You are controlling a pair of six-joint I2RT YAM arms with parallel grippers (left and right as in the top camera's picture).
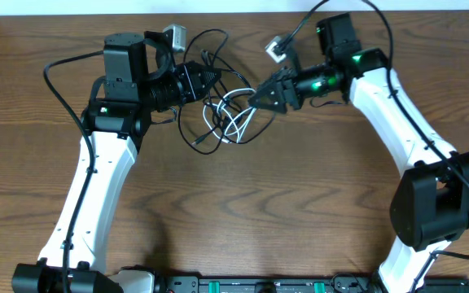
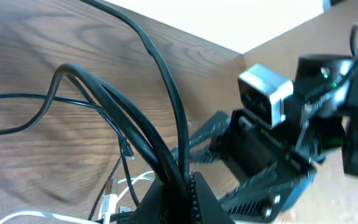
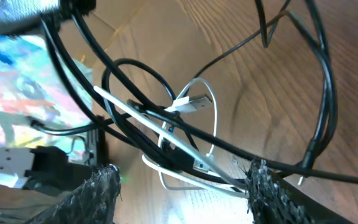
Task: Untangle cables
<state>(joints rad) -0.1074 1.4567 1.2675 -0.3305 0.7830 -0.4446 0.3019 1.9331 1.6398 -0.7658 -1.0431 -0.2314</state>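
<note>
The black cable (image 1: 187, 129) and the white cable (image 1: 236, 122) hang tangled above the table's far middle, between my two grippers. My left gripper (image 1: 212, 80) points right and is shut on several strands of the black cable (image 2: 148, 134), which rise from its jaws (image 2: 182, 186). A white plug (image 2: 112, 198) lies just left of those jaws. My right gripper (image 1: 259, 98) points left, open over the tangle. In the right wrist view its fingers (image 3: 185, 193) straddle the white cable (image 3: 213, 134) and the black cable (image 3: 135, 134). A white plug (image 3: 191, 102) rests on the knot.
The brown wooden table (image 1: 283, 203) stretches toward the front. Its far edge (image 1: 243, 11) runs just behind the arms. A black rail (image 1: 251, 285) with green parts lines the front edge. The arms' own thick black wires (image 1: 59, 65) loop beside them.
</note>
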